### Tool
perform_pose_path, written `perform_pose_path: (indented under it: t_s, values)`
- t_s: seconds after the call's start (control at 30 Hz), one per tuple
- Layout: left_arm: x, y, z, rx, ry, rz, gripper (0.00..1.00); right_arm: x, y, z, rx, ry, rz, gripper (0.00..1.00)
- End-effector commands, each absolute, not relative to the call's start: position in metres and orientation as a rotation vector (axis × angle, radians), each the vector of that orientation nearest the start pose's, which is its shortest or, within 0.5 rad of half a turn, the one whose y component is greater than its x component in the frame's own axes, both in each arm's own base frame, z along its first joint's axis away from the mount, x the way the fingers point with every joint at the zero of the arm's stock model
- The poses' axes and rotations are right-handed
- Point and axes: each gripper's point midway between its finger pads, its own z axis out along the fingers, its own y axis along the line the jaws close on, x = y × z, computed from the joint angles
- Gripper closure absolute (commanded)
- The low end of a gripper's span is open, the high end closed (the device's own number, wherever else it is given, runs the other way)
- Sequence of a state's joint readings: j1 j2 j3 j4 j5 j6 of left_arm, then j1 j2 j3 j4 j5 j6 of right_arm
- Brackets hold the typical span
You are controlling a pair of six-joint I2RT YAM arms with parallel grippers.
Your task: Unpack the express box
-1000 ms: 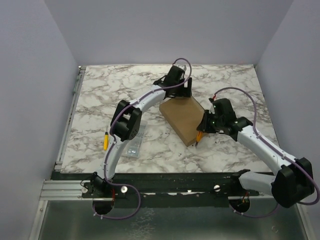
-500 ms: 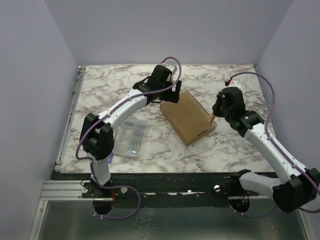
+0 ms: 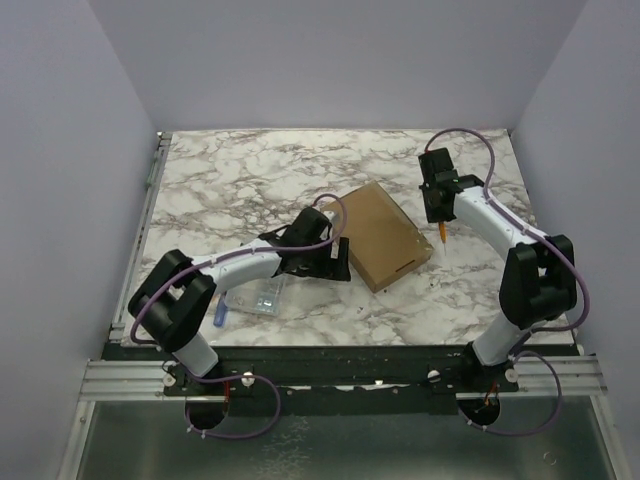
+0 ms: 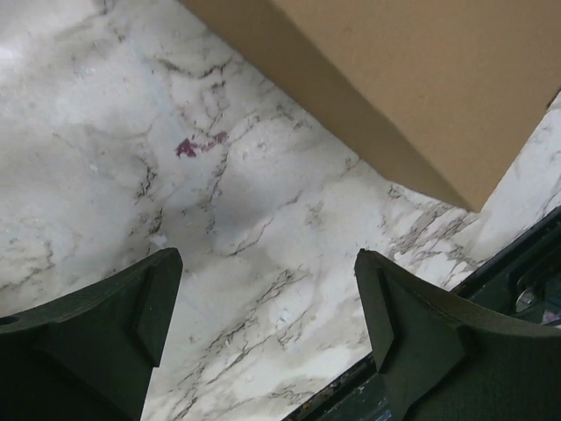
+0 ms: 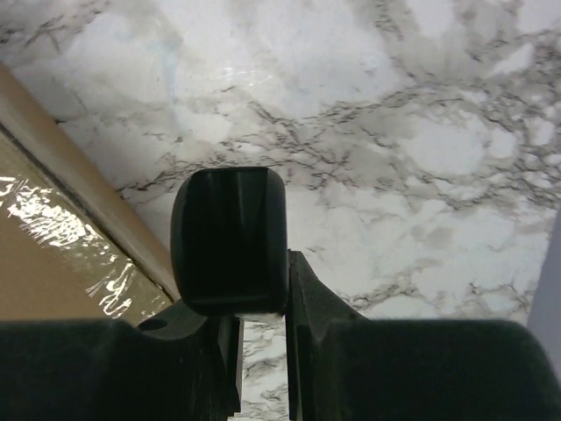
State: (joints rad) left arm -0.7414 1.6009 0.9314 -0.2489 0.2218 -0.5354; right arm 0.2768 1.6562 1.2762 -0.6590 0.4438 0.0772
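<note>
Cardboard box point(image 3: 378, 232): lies flat on the marble bench point(image 3: 200, 200), a little right of centre, turned at an angle to the bench edges, lid down. Shiny tape shows on its top in the right wrist view.

Left end effector point(image 3: 335, 265): low over the bench, just beside the box's near-left side. In the left wrist view the box's side wall and 1 corner sit ahead and to the right, clear of the fingers point(image 4: 105, 324). The 2 fingers stand wide apart, with only bare marble between them. It holds nothing and touches nothing.

Right end effector point(image 3: 440, 212): off the box's far-right side, near it but apart, over bare bench. Its fingers point(image 5: 230, 241) are nearly together, with a narrow slit between them. From overhead, an orange-tipped tool point(image 3: 441, 232) sticks out below it, pointing down and gripped there. The right wrist view shows the tool's black end.

Clear case point(image 3: 262, 292): on the bench left of the box, partly under the left arm.
</note>
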Motion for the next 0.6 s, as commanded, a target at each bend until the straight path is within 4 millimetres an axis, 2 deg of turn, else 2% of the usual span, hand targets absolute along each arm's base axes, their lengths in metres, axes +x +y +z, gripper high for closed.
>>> perform_pose_path:
  t_s: [0.0,0.17,0.23,0.33,0.4,0.57]
  values:
    - [0.26,-0.324,0.076,0.361,2.491,-0.891,0.12,0.382,0.075,0.105,-0.277,2.587,-0.111,1.0]
    - [0.284,-0.339,0.059,0.416,2.539,-0.882,0.12,0.361,0.109,0.099,-0.273,2.632,0.109,1.0]
    - [0.295,-0.333,0.052,0.447,2.576,-0.771,0.12,0.345,0.128,0.105,-0.299,2.609,0.222,1.0]
    - [0.311,-0.323,0.055,0.492,2.556,-0.635,0.12,0.323,0.153,0.118,-0.308,2.554,0.391,1.0]
    - [0.32,-0.311,0.063,0.499,2.539,-0.542,0.11,0.317,0.15,0.126,-0.255,2.513,0.391,1.0]
    - [0.332,-0.279,0.099,0.501,2.491,-0.413,0.09,0.311,0.115,0.149,-0.103,2.408,0.214,1.0]
